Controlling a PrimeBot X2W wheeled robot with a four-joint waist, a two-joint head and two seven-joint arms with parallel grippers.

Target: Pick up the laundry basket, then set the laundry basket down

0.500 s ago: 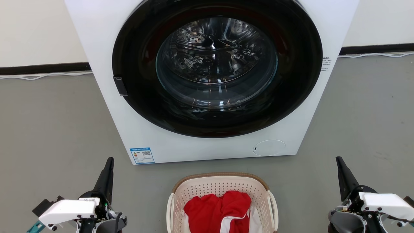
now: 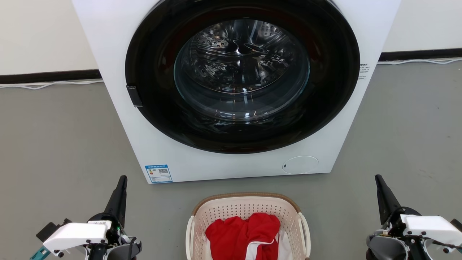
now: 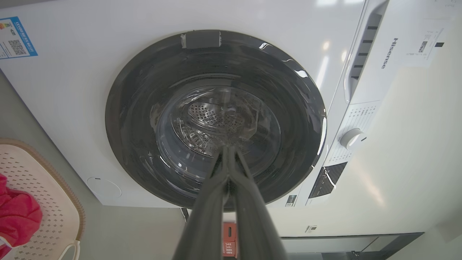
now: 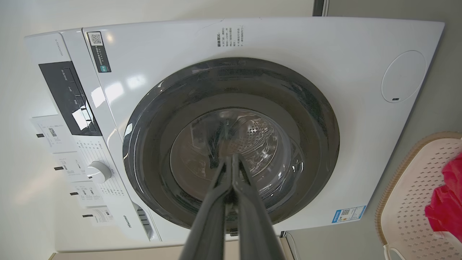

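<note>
Right now my left gripper (image 2: 122, 180) and my right gripper (image 2: 379, 181) are both clenched on nothing, each pair of dark fingers (image 3: 213, 206) pressed together into a single point. In the head view they sit low at either side, well apart, tips aimed toward the washer (image 2: 119, 54). The laundry basket (image 2: 245, 196) stands on the grey floor (image 2: 54, 144) between them, just in front of the washer's white front and roughly centred under its round door (image 2: 151, 119); the bottom edge of the view cuts it off. Neither gripper touches it, and its white side handles (image 2: 306, 231) are free. Red cloth (image 2: 242, 231) with a little white lies heaped inside. Through each wrist camera my closed fingers point at the door's glass, the steel drum visible behind it, with a corner of the basket at the frame's lower edge.
</note>
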